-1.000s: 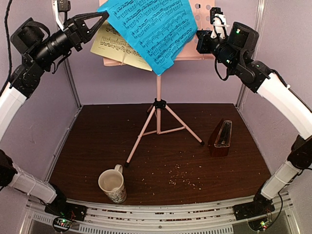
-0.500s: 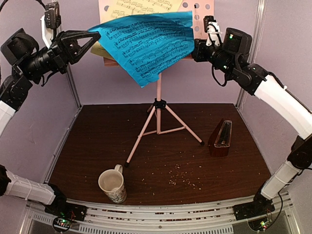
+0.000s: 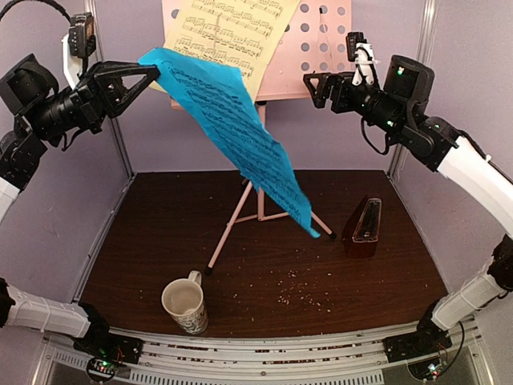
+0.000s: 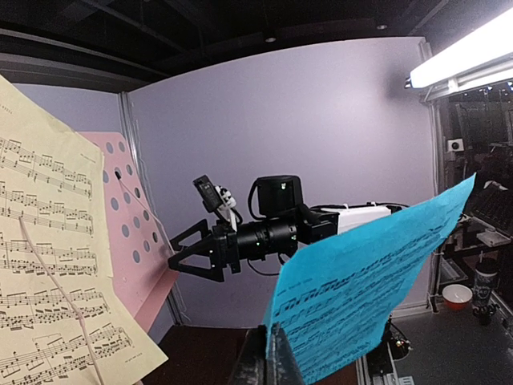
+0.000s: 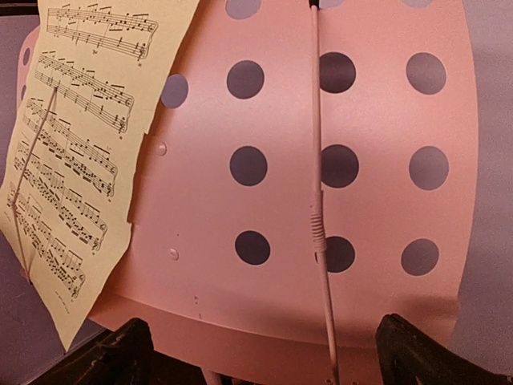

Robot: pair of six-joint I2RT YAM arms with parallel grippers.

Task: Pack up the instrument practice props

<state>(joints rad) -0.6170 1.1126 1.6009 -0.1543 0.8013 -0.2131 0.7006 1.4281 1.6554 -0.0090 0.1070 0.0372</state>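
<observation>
My left gripper is shut on the upper corner of the blue music sheet, which hangs off the stand and slants down toward the metronome. In the left wrist view the closed tips pinch the blue sheet's lower left edge. The pale-yellow sheet lies on the pink perforated desk of the tripod music stand. My right gripper stands open just right of the desk's lower edge, holding nothing. Its view faces the desk and the yellow sheet, with its fingers spread wide.
A cream patterned mug stands near the front left of the brown table. Crumbs lie scattered at the front centre. The stand's tripod legs spread over the table's middle. A thin white wire runs down the desk face.
The right gripper opened, let go of the blue sheet and drew back to the right. The left gripper pulled the sheet off the desk, and it now hangs down, uncovering the yellow sheet.
</observation>
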